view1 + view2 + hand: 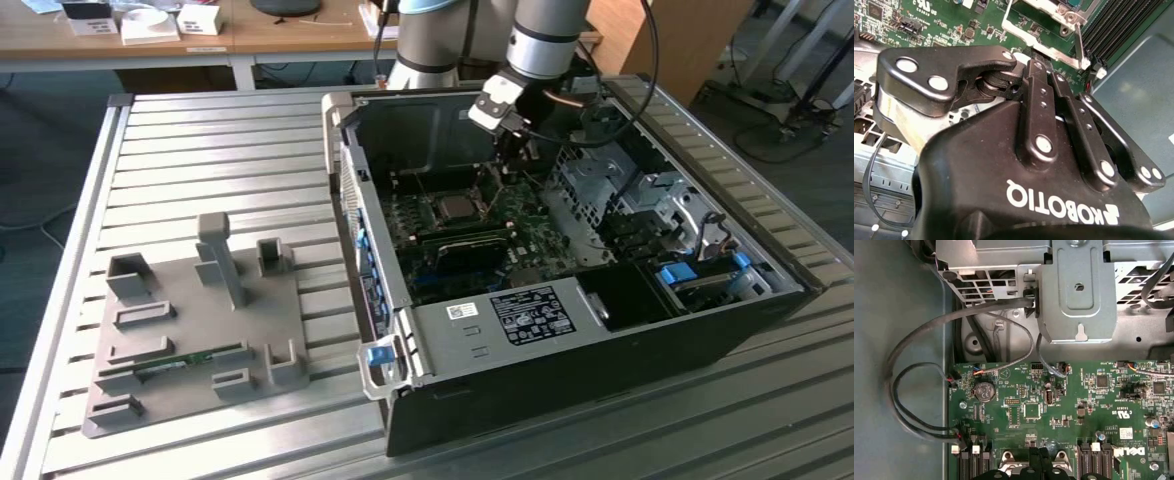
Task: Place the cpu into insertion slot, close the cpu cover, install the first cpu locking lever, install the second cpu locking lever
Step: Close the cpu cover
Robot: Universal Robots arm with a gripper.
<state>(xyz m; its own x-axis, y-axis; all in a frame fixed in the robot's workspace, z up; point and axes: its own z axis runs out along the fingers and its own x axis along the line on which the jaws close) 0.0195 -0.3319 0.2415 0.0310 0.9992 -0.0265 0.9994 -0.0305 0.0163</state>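
Note:
In the exterior view the open black computer case (574, 390) lies on the slatted table with the green motherboard inside. The cpu (457, 207) shows as a silver-grey square lying in the insertion slot (430, 213), with a metal frame around it. My gripper (514, 172) hangs just to the exterior view's right of the slot, fingers pointing down at the board. The second wrist view shows my gripper (1033, 56) shut, its tips right at the slot's metal rim (1059, 56), beside a thin locking lever (1079, 42). In the first wrist view my gripper (1039, 462) is low over the board.
A grey fixture plate (200, 330) with upright blocks lies on the table at the exterior view's left. Black memory slots (1114, 25) run beside the socket. A metal drive cage (1076, 290) and looping cables (919, 390) crowd the case beyond the board.

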